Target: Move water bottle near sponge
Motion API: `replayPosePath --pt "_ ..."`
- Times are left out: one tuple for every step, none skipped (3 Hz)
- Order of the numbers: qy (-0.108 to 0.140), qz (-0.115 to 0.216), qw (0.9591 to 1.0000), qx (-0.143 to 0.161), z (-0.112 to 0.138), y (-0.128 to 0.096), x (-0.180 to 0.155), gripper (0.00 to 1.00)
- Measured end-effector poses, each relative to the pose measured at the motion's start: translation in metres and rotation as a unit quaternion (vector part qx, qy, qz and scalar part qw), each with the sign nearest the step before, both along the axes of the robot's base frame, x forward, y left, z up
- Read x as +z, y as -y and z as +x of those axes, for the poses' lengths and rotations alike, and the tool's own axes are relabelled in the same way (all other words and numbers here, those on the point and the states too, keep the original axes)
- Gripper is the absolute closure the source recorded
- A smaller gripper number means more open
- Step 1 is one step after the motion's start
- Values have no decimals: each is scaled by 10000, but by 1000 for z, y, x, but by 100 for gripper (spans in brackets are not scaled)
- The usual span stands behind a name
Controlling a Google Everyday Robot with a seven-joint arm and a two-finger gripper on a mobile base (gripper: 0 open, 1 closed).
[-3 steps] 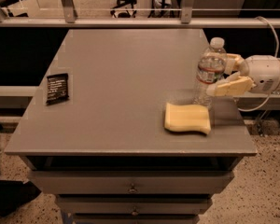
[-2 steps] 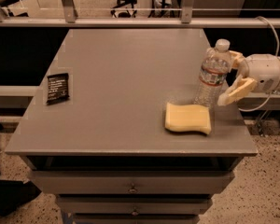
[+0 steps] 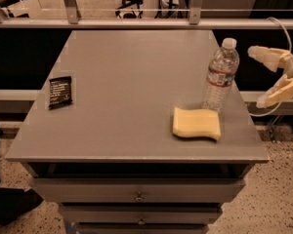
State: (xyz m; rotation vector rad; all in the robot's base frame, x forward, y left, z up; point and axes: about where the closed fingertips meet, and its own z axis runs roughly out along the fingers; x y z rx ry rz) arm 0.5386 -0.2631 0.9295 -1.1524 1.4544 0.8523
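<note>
Beside sponge [image 3: 197, 123]: clear ribbed water bottle [image 3: 220, 77] upright, white-capped; gripper [image 3: 256, 77] beside bottle, jaws released.

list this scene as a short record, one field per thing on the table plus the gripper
water bottle: upright, right side of the table, just behind the sponge
sponge: lying flat, front right of the table
black packet: lying flat near the left edge
gripper: open, off the table's right edge, beside the bottle, not touching it
table: grey top, drawers underneath
</note>
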Motion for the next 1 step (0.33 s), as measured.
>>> replayPosePath --pt "13 -57 9999 -94 0 8 1 0"
